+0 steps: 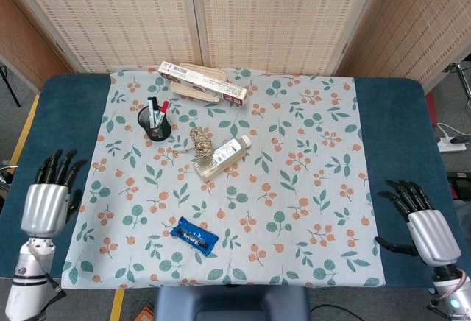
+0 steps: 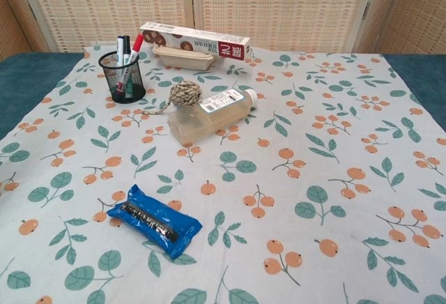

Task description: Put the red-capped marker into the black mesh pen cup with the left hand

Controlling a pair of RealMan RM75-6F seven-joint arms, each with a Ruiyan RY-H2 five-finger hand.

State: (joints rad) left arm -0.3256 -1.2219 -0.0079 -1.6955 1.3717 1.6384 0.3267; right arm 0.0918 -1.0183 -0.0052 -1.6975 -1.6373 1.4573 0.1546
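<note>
Marker [image 2: 132, 51]: red cap up, standing inside the mesh pen cup [image 2: 122, 78] at far left of the tabletop [image 1: 383, 115], beside other pens | left robot hand [image 1: 45, 202]: fingers apart, holding nothing, near-left edge, well apart from cup | right robot hand [image 1: 425, 221]: fingers apart, empty, near right | progress: placement looks done, nothing left.

A bottle [image 2: 208, 115] lies on the cloth [image 2: 334, 143], touching a twine ball [image 2: 185, 94]. A blue packet [image 2: 155, 219] sits nearer. A long box [image 2: 195, 40] lies at the back.
</note>
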